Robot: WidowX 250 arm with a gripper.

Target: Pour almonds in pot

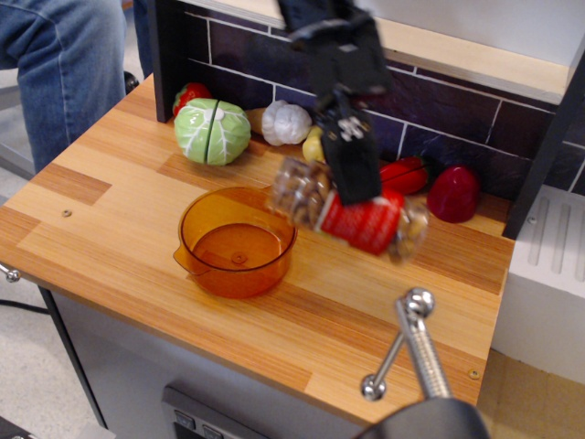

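The clear jar (pixel 352 212) with a red label lies nearly on its side in the air, mouth to the left, with brown almonds (pixel 298 193) crowded at the mouth end. The mouth hangs just above the right rim of the orange pot (pixel 237 240). The pot stands on the wooden counter and looks empty. My black gripper (pixel 351 172) comes down from the top and is shut on the jar's middle.
Toy food lines the back wall: a green cabbage (pixel 212 131), white garlic (pixel 286 123), a yellow lemon (pixel 313 144), a red pepper (pixel 406 174) and a dark red piece (pixel 454 193). A metal rod (pixel 409 346) sticks up at the front right. A person in jeans (pixel 57 64) stands at the left.
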